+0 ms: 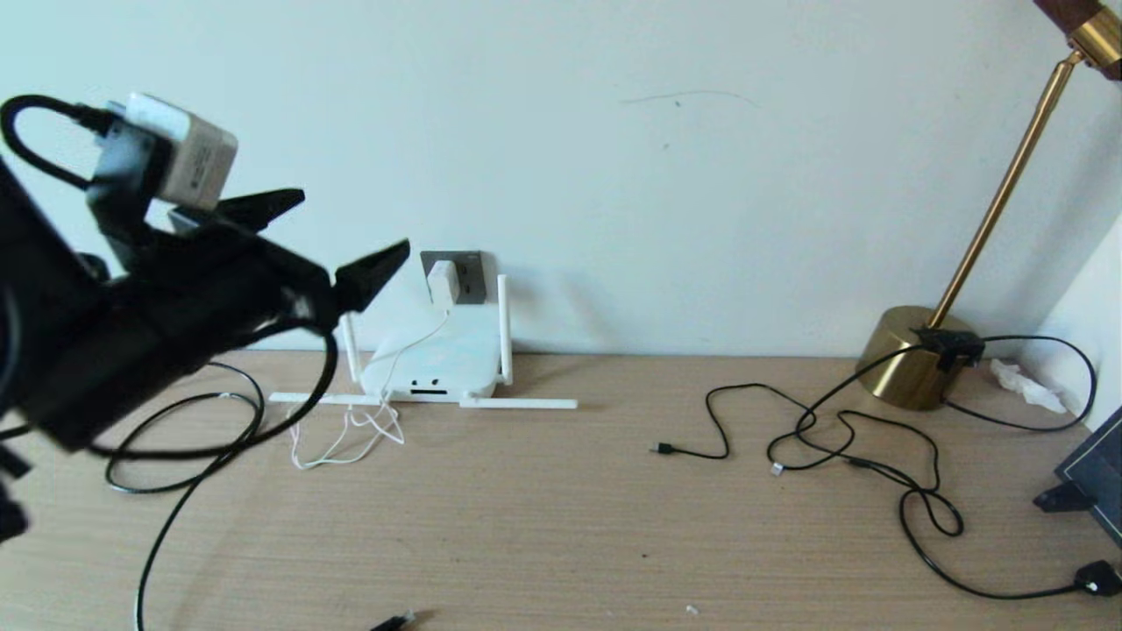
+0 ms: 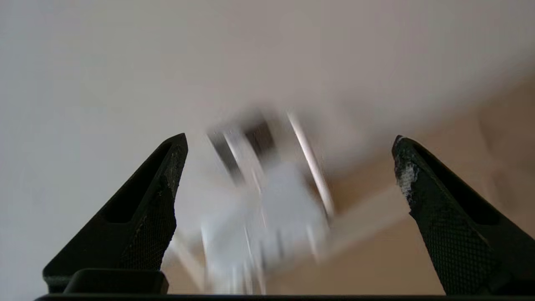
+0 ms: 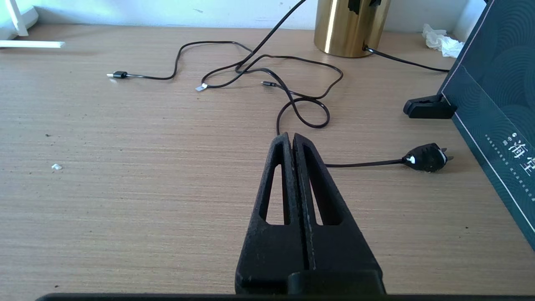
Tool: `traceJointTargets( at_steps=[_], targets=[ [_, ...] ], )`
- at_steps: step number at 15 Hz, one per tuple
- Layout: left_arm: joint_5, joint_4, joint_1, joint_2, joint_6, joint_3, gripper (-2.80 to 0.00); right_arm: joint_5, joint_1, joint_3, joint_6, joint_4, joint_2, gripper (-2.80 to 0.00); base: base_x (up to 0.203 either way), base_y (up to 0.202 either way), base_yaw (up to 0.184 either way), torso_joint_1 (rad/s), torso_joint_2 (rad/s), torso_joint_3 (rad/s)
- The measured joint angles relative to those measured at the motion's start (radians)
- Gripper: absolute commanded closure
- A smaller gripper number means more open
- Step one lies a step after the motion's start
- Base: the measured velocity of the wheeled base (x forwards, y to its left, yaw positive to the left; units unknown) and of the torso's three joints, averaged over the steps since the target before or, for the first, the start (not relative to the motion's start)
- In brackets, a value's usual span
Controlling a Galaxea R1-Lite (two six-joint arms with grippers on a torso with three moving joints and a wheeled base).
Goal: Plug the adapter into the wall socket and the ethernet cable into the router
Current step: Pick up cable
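Ethernet cable (image 1: 188, 451) is the job left, by the look of it. Going near to far in the head view: at about 6 o'clock, right on the near edge of the tabletop (image 1: 561, 526), there's a small black connector end (image 1: 392, 621), and I can't tell whether it belongs to that cable or not. The thick black cable itself loops over the tabletop around 8 o'clock, under the left arm.

The left gripper (image 1: 324, 241) hangs in the air at roughly 9 o'clock, jaws spread wide and holding nothing. The left wrist view agrees: both fingertips (image 2: 173, 167) are far apart with only blur between them. The right gripper (image 3: 292, 140) sits low over the tabletop on the right side, jaws pressed together, empty, looking parked.

Further back around 11 o'clock, the router (image 1: 434, 364) lies flat against the wall with its antennas splayed. Just above it, the adapter (image 1: 443, 282) is already sitting on the wall socket (image 1: 456, 276), its thin white cord trailing down past the router's front. So I'd call the plug-in half done.

Next move, my guess: the left arm needs to come down, find the cable's boxy plug, pinch it square, then line it up with the dark ports on the router's front edge. That's fiddly, because the plug has to go in straight.

Off at 2 o'clock are a brass lamp (image 1: 916, 355) and thin black cords (image 1: 833, 438), not part of this.
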Motion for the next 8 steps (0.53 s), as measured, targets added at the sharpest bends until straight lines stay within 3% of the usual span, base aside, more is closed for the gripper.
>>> traceJointTargets(
  at_steps=[2, 4, 6, 8],
  targets=[
    [-0.052, 0.405, 0.001, -0.172, 0.185, 0.074, -2.80, 0.000, 0.000, 0.000, 0.000, 0.000, 0.000, 0.00, 0.000, 0.000, 0.000, 0.000, 0.00, 0.000],
    [-0.077, 0.761, 0.002, -0.272, 0.416, 0.184, -2.80, 0.000, 0.000, 0.000, 0.000, 0.000, 0.000, 0.00, 0.000, 0.000, 0.000, 0.000, 0.00, 0.000],
    [-0.068, 0.971, 0.003, -0.291, 0.612, 0.247, -2.80, 0.000, 0.000, 0.000, 0.000, 0.000, 0.000, 0.00, 0.000, 0.000, 0.000, 0.000, 0.00, 0.000],
    [-0.037, 1.030, 0.004, -0.256, 0.716, 0.272, -2.80, 0.000, 0.000, 0.000, 0.000, 0.000, 0.000, 0.00, 0.000, 0.000, 0.000, 0.000, 0.00, 0.000]
  ],
)
